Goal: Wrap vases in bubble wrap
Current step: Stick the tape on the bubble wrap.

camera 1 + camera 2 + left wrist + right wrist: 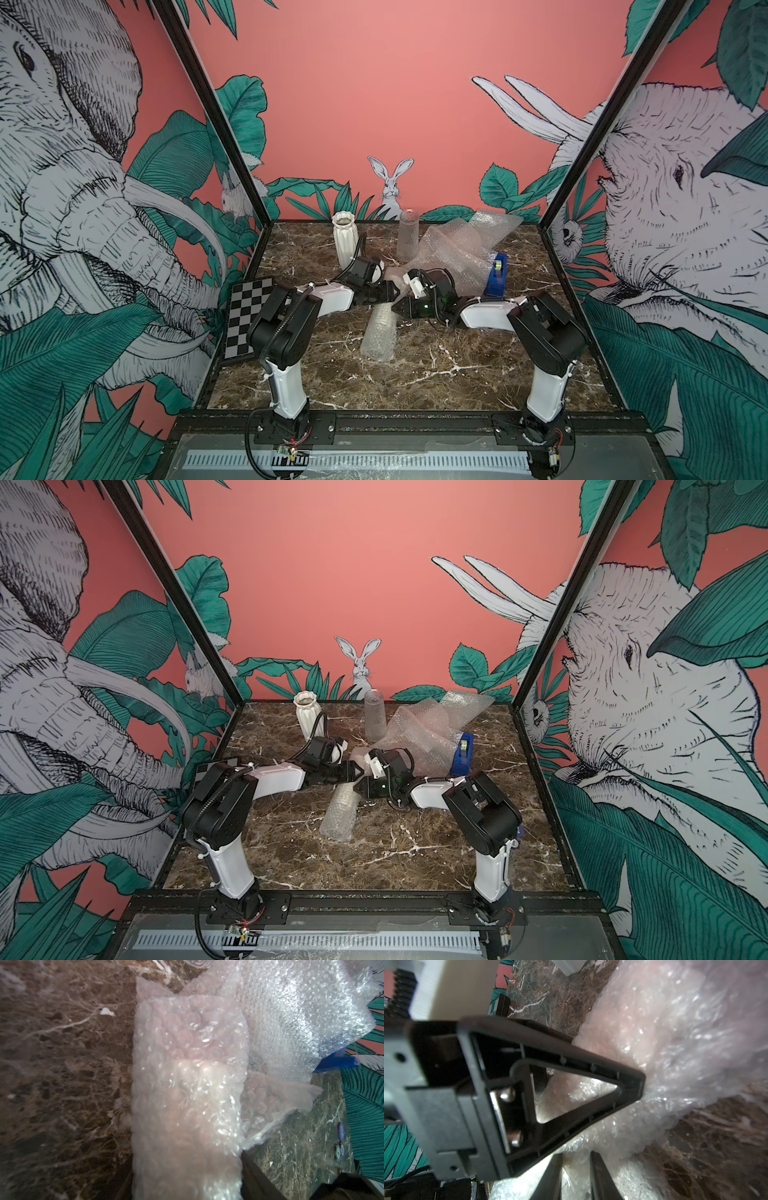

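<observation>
The bubble-wrap bundle, contents blurred, is clamped by the left gripper; the grip of the right gripper cannot be told. Behind the bundle are stood a white vase and a glass vase.

No legible text anywhere

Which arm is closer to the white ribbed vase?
Left. The left arm reaches just in front of the vase; the right arm lies farther over, beside the tape dispenser.
</observation>
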### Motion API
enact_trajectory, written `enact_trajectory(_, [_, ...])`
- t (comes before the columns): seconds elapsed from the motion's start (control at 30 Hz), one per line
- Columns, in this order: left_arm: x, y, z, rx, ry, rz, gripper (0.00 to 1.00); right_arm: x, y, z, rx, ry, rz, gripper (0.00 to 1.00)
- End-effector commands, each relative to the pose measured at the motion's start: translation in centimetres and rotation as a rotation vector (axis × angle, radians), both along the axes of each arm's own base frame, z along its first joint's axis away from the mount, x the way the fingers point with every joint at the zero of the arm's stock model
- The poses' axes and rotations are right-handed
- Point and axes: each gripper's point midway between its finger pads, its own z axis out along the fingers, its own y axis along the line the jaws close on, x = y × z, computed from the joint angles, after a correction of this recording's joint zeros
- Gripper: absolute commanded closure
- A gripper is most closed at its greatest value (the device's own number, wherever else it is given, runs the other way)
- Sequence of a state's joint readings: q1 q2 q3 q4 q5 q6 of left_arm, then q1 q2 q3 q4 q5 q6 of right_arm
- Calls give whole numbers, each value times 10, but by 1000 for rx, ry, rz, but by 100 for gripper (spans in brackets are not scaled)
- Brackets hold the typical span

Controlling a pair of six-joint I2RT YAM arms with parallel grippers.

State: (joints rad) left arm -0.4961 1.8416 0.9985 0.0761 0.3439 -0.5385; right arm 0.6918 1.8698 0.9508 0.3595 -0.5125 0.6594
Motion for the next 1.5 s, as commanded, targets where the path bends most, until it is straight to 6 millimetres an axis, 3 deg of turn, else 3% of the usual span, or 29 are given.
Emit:
enact_trajectory(0.0, [-28,7,-21,47,112,2,46,1,4,12,31,-51,-20,71])
enact_trajectory(0.27, [-26,9,-22,52,109,17,46,3,-11,21,135,-14,-145,69])
enact_trajectory(0.53, [-27,9,-22,51,108,14,46,0,-28,10,6,-49,-169,66])
enact_trajectory(0.93, [-27,10,-23,54,113,22,46,-6,-7,-16,-52,7,-119,78])
enact_trajectory(1.17, [-27,12,-23,65,112,28,46,-8,-28,-8,-132,-38,-154,75])
enact_trajectory(1.47, [-26,11,-20,61,107,26,46,-16,-20,-23,-123,14,-136,76])
